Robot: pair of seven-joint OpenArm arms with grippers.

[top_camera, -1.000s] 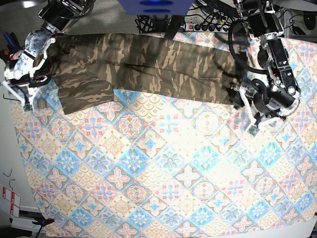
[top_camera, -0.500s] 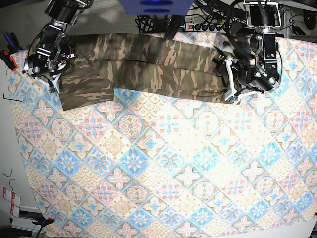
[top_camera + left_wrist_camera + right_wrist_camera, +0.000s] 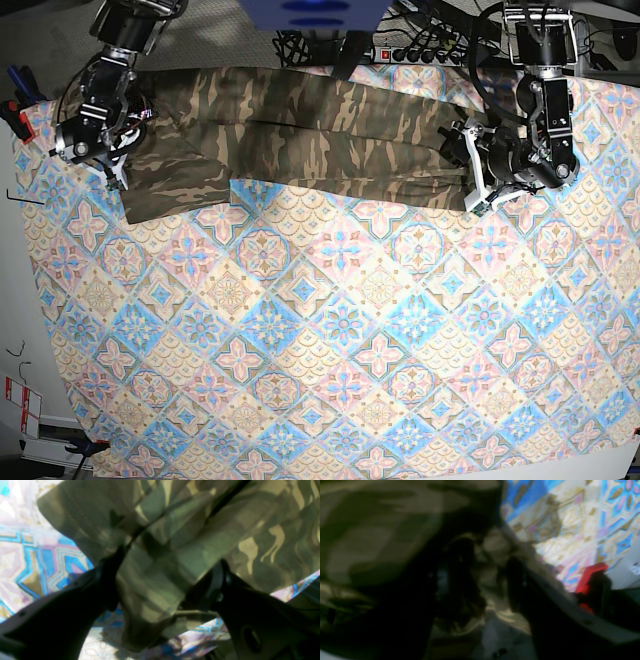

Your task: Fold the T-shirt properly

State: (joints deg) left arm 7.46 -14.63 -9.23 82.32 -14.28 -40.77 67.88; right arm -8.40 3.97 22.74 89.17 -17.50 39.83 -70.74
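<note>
While the camouflage T-shirt (image 3: 300, 135) lies stretched in a long folded band across the far edge of the tablecloth (image 3: 340, 340), both arms are working its two ends. On the right side of the base view, the left gripper (image 3: 478, 180) sits at the shirt's end, low against the cloth. The left wrist view shows it plainly: two dark fingers (image 3: 105, 580) stand apart with a thick bunch of T-shirt (image 3: 160, 562) fabric running between them, the jaws set fairly wide around the cloth and a fold of it hanging down past the fingertips over the blue and pink tile pattern of the tablecloth (image 3: 37, 562). Whether they are actually pinching it, I cannot tell. Over on the left side of the base view, the right gripper (image 3: 100, 160) is at the other end, where the shirt widens into a broader flap near the table's edge. The right wrist view is dark and blurred, but the dark fingers (image 3: 515, 587) appear apart with a wad of T-shirt (image 3: 377, 537) material between them, so the jaws look part open and closing around fabric. Just beyond, the tablecloth (image 3: 570, 530) shows brightly, and a red clamp (image 3: 590, 577) sits at the table's edge.
</note>
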